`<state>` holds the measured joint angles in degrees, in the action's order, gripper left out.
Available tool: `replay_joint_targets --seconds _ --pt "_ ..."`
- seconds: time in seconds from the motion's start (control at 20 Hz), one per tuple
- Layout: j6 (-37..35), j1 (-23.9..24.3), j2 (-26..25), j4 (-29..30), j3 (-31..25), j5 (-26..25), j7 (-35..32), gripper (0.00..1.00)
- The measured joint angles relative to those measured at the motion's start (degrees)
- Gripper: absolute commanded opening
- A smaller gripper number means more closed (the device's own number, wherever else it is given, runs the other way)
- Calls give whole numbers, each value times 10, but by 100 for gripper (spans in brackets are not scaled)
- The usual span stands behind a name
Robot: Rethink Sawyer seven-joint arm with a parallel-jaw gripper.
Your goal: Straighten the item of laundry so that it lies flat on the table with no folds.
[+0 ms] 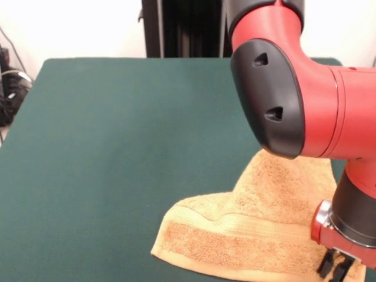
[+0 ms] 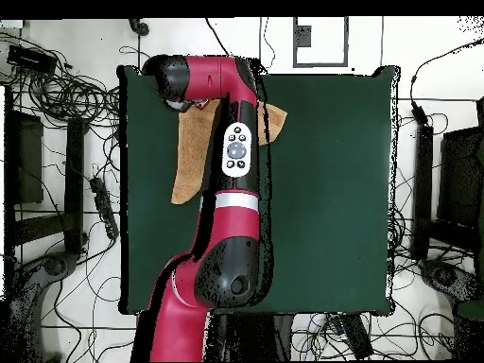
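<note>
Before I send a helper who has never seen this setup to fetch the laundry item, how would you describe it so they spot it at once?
Find the dark green table. Near the edge where the red arm's gripper hangs lies the towel. It is the only cloth there: orange-tan terry with a woven band, rumpled rather than flat.

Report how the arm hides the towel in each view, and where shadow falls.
Front view: the arm fills the upper right, covering the towel's far part; soft light, faint shadow under its near edge. Overhead view: the arm crosses the towel's middle, leaving both ends showing.
</note>
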<state>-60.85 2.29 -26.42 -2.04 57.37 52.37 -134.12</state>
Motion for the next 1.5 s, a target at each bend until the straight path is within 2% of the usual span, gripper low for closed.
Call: replay_joint_targets --seconds 0.35,0.65,0.85,0.95,1.1,1.15,1.5 --pt "-66 2 5 0 0 14 16 0" --pt "-131 2 29 0 -7 2 42 0" --pt "-169 1 60 3 -28 -27 54 0" --pt "-204 0 96 9 -51 -59 56 0" --pt "-225 0 120 14 -65 -79 56 0" --pt "-243 1 146 19 -81 -101 56 0" --pt "-267 3 201 32 -114 -139 56 0"
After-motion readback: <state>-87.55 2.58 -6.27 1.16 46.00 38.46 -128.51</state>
